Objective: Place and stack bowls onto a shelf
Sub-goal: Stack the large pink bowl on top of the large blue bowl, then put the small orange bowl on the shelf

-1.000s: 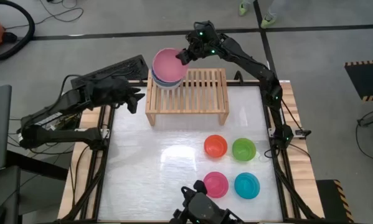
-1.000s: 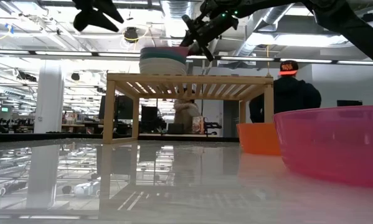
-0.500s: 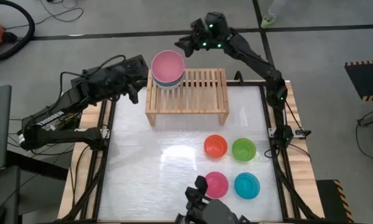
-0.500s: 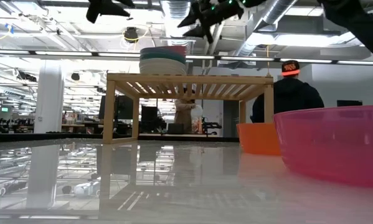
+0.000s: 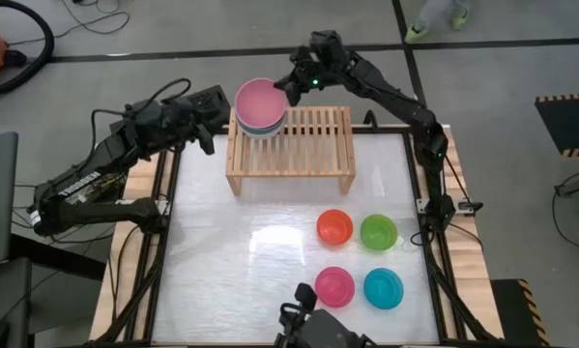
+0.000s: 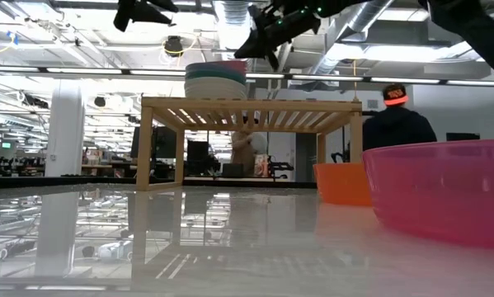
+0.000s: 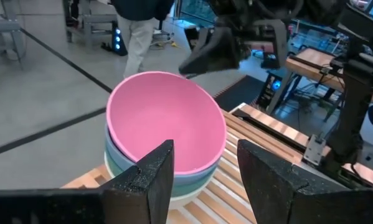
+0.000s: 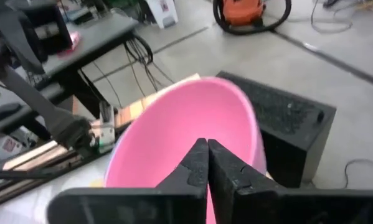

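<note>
- The pink bowl (image 5: pixel 260 101) sits on top of the stack of larger bowls (image 5: pixel 257 127), at the far left corner of the shelf (image 5: pixel 299 145).
- The right gripper (image 5: pixel 287 87) hangs just beside the pink bowl's rim, fingers pressed together and holding nothing.
- The left gripper (image 5: pixel 206 141) waits beside the shelf's left edge, fingers apart and empty.

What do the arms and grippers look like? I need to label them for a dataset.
Both arms are dark, slender and jointed, with black cables alongside. The right gripper has small green lights behind it; its two dark fingers taper to points. The left gripper's fingers are broad, black and blocky.
</note>
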